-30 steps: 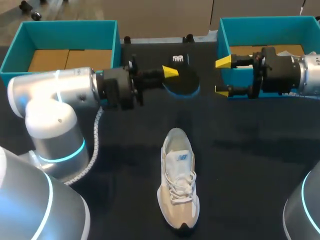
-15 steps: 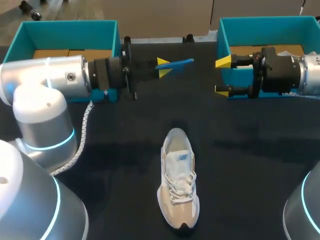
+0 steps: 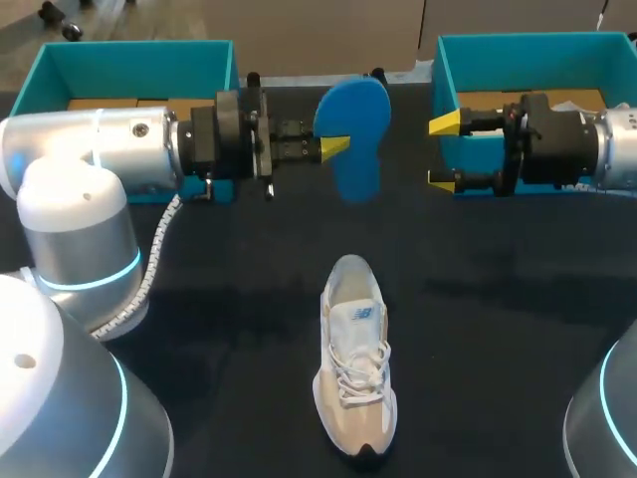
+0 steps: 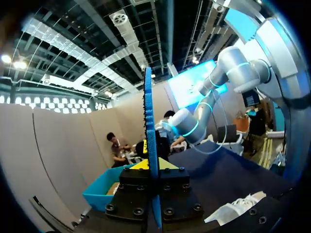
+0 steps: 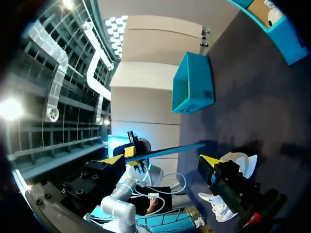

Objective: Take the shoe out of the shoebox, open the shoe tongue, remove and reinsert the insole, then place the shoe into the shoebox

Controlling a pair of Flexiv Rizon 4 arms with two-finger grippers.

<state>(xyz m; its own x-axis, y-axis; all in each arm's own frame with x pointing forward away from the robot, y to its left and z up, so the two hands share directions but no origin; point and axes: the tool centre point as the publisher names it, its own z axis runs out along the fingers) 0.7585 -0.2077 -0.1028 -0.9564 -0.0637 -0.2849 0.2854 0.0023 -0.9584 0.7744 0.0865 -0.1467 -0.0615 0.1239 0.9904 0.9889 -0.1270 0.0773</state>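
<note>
On the black table the shoe lies near. Farther off, the left gripper pinches the blue insole by its edge, a good hold, since it looks light and bendy. The right gripper is spread.

Left arm: silver-grey cylindrical links, rounded joint caps, small dark screw on the forearm link. Glowing cyan ring at one joint. Black ribbed wrist flange. Braided grey-white cable hangs alongside the link.
Left jaws: black mounting block with dark socket screws, yellow wedge tip.
Right arm: silver link, black wrist section.
Right jaws: two black fingers, yellow pointed tips.
</note>
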